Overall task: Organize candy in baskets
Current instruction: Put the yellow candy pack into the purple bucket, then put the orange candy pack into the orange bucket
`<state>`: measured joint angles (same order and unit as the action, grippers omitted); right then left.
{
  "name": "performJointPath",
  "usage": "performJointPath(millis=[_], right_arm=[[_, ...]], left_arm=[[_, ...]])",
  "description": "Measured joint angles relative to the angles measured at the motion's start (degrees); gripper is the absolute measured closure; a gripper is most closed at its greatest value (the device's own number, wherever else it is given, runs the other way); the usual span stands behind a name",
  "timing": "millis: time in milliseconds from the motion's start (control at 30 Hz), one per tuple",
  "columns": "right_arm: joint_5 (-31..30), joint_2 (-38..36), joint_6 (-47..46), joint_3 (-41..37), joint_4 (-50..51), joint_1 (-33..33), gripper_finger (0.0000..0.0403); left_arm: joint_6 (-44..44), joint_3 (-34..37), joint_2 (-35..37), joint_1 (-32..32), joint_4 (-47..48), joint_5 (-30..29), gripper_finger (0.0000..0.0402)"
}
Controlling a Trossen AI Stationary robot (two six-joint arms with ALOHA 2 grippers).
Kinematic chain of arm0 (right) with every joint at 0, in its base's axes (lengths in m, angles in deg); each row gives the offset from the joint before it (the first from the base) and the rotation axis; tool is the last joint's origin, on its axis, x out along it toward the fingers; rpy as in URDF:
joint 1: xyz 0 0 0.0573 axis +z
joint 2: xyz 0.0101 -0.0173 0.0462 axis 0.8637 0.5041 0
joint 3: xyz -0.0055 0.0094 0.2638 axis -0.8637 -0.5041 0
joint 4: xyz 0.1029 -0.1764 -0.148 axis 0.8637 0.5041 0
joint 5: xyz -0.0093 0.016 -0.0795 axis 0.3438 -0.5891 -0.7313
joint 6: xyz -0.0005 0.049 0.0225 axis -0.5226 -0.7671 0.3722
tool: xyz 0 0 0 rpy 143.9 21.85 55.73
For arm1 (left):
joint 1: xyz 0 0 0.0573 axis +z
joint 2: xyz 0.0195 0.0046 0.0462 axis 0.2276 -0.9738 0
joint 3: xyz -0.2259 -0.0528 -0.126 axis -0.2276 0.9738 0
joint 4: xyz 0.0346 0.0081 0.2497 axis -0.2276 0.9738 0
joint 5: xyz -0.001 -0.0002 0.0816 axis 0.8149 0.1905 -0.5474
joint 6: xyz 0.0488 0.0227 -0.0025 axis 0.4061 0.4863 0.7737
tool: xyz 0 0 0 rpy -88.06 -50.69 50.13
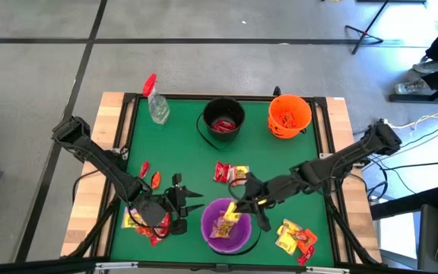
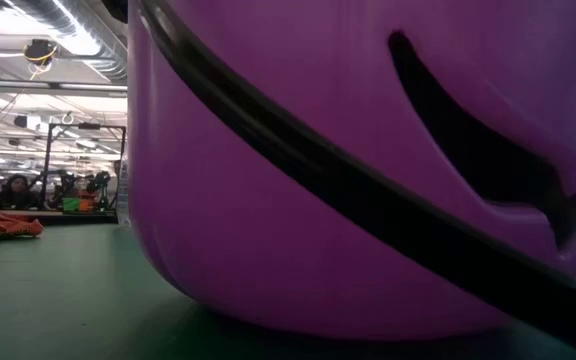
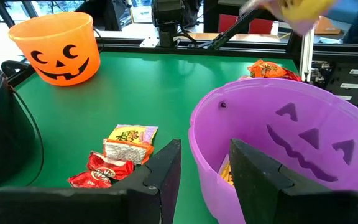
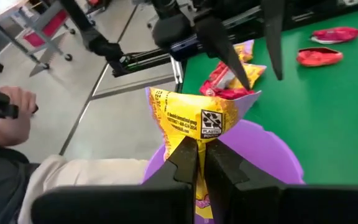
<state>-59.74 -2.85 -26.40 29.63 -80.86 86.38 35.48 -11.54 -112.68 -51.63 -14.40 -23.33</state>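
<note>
Above the purple bucket (image 1: 226, 226), at the near edge of the green desk (image 1: 188, 164), the right gripper (image 1: 238, 204) pinches a yellow packet (image 4: 188, 121) by its lower edge, fingers pressed together on the wrapper. The packet hangs over the bucket's rim, with yellow candy already lying inside. To finish this step well, the gripper should be centred over the bucket's mouth before it releases, since a packet dropped at the rim could slide off onto the desk; the wire handle lying beside the bucket is also best avoided.

The left gripper (image 1: 179, 207) waits just beside the purple bucket, fingers spread and holding nothing, with red and yellow packets (image 1: 144, 223) lying on the desk near it.

The high view alone gives the whole layout: the black bucket (image 1: 223, 119) holding red candy, the orange bucket (image 1: 289, 114) holding orange-red candy, a spray bottle (image 1: 156, 103) at the far left, loose packets (image 1: 230, 173) in the middle of the desk and another cluster (image 1: 295, 237) at the near right. The right wrist view alone shows the grip on the wrapper clearly, and a person's hand (image 4: 8, 121) beyond the desk edge. The left wrist view shows the jack-o'-lantern faces on the orange and purple buckets. The low view is almost filled by the purple bucket's wall, with one orange-red packet (image 2: 3, 224) on the desk beside it.
</note>
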Motion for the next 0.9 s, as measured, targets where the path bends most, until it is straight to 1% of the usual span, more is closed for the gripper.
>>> performJointPath(millis=[167,233,333,533,667,800,900], right_arm=[[0.46,2.29,1.49,0.0,-0.13,0.0,0.0382],[1.21,2.93,2.04,0.0,-0.16,0.0,0.0373],[1.97,3.36,2.25,0.0,-0.08,0.0,0.0342],[1.93,3.33,3.17,0.0,-0.2,-0.04,0.0261],[1.93,3.33,3.32,0.0,-0.04,-0.04,0.0227],[1.9,2.74,3.6,-0.02,0.19,-0.04,0.022],[1.84,1.94,4.54,-0.02,0.25,-0.04,0.0225]], left_arm=[[-0.02,0.0,0.0,0.0,-0.11,0.0,0.0276],[0.0,0.0,0.0,0.0,-0.13,-0.01,0.0276],[0.0,0.0,0.0,0.0,-0.15,0.0,0.0276],[0.0,0.0,0.08,0.0,-0.15,-0.01,0.0276],[0.0,0.0,1.15,-0.04,-0.14,2.44,0.0276],[-1.5,0.0,3.73,-0.07,2.09,4.81,0.0276],[-7.05,0.0,6.5,-0.07,8.65,4.98,0.0276]])
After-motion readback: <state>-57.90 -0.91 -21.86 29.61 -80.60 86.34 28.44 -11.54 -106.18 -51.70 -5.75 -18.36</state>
